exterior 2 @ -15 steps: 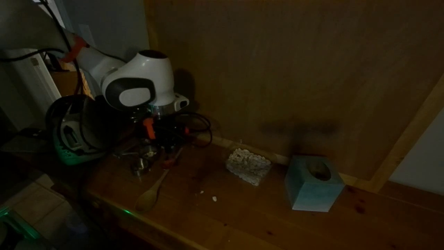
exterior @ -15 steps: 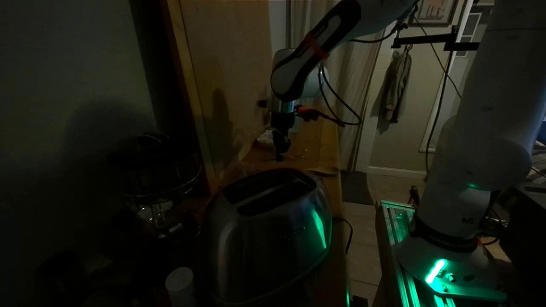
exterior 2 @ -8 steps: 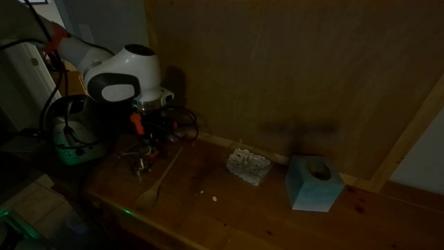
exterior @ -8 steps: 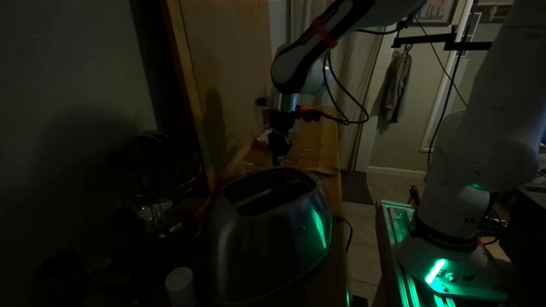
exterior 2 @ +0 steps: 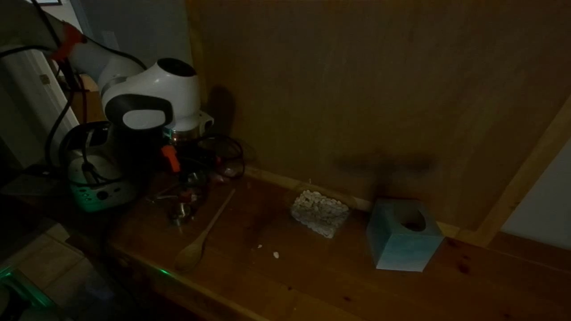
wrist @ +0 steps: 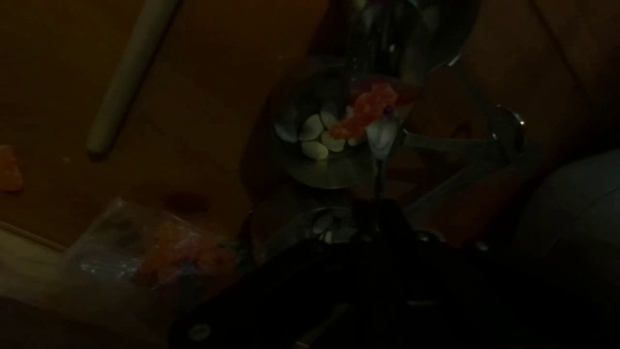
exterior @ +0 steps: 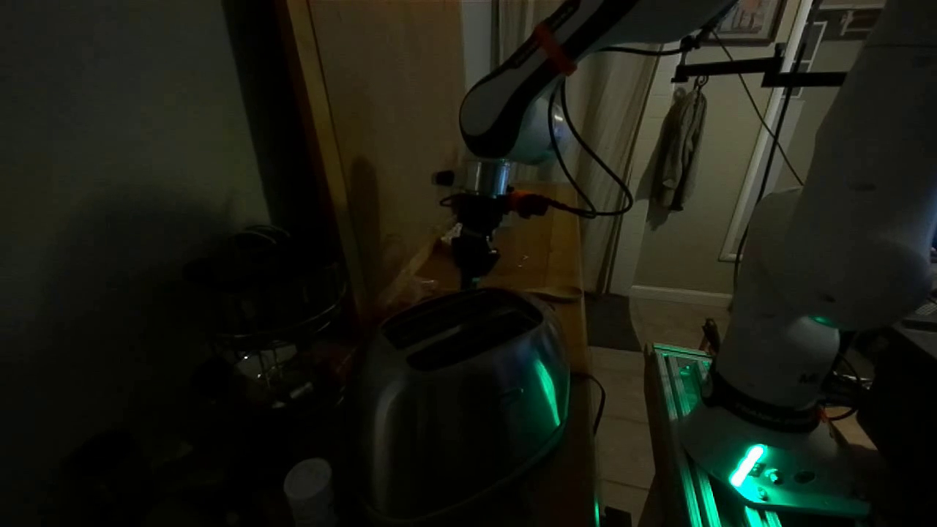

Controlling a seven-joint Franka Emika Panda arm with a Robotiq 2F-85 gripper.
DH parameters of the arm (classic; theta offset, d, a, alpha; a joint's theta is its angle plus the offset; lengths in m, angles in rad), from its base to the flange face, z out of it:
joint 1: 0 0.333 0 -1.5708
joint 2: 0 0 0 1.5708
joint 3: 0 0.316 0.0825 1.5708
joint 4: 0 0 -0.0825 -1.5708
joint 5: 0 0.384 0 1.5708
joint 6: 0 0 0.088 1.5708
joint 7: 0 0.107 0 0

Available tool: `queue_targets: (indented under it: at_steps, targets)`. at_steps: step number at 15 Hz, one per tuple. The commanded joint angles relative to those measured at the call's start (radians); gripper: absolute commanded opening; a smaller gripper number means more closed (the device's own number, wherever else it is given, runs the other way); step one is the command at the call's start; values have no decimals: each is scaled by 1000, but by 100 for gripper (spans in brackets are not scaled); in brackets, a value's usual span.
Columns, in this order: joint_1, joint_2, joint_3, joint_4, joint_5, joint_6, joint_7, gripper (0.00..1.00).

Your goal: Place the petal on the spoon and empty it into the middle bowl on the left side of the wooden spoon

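Spoon (wrist: 382,140) clamped, petal (wrist: 373,104) over middle bowl (wrist: 329,178)

Gripper (wrist: 379,211) at bottom center of the wrist view, fingers pinched on the spoon handle, spoon head up-frame. Petal is orange-red, upper center, lying on the spoon with one end past its left edge, overlapping the bowl in frame. Can't tell if it touches the white pieces (wrist: 314,149) inside. Two more bowls: upper bowl (wrist: 453,29) at top right, partly behind the spoon; lower bowl (wrist: 283,230) at lower center, partly behind the gripper. Wooden spoon (wrist: 131,87) upper left, well apart. Clear bag (wrist: 104,242) lower left, orange bits (wrist: 203,257) in it. Toaster (exterior: 468,410) lower center in an exterior view; blue tissue box (exterior 2: 397,249) lower right in an exterior view.
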State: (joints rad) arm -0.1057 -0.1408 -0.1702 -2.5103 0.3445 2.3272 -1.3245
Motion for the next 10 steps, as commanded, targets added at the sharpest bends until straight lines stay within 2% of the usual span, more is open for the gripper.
queue_targets:
  at_steps: [1,10]
  targets:
    - [21,-23,-18,-12,85,-31,-89,5]
    - [20,-1,-27,-1,275,-28,-289,5]
